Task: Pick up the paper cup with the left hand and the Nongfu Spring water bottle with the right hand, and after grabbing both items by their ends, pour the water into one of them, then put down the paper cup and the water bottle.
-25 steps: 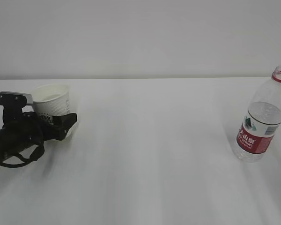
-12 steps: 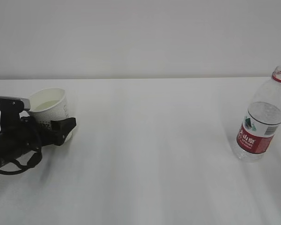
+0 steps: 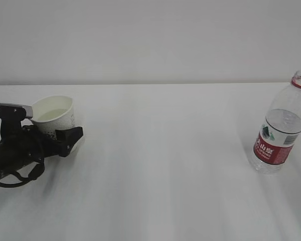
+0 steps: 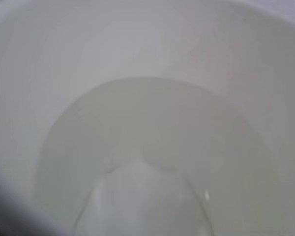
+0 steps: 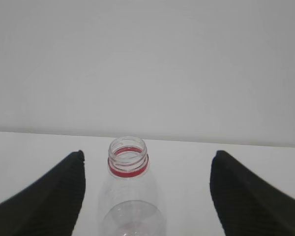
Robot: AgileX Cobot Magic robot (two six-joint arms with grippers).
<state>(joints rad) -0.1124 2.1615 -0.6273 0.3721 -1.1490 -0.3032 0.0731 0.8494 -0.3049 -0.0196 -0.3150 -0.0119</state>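
Note:
The white paper cup (image 3: 54,116) sits at the far left, leaning a little, between the fingers of my left gripper (image 3: 65,129). The near finger (image 3: 70,136) lies across its lower side and the far finger is hidden behind it. Whether the fingers still press the cup does not show. The left wrist view is filled by the cup's inside (image 4: 147,59), with water (image 4: 152,137) in the bottom. The uncapped Nongfu Spring water bottle (image 3: 278,133) stands upright at the right edge. My right gripper (image 5: 147,155) is open, with its fingers wide on either side of the bottle's neck (image 5: 129,160), not touching it.
The white table (image 3: 165,165) runs back to a plain pale wall. The black left arm (image 3: 10,153) with its cable loop lies low over the table's left front. The right arm is outside the exterior view.
The cup has shifted slightly toward the front of the table with the left gripper. The bottle has not moved.

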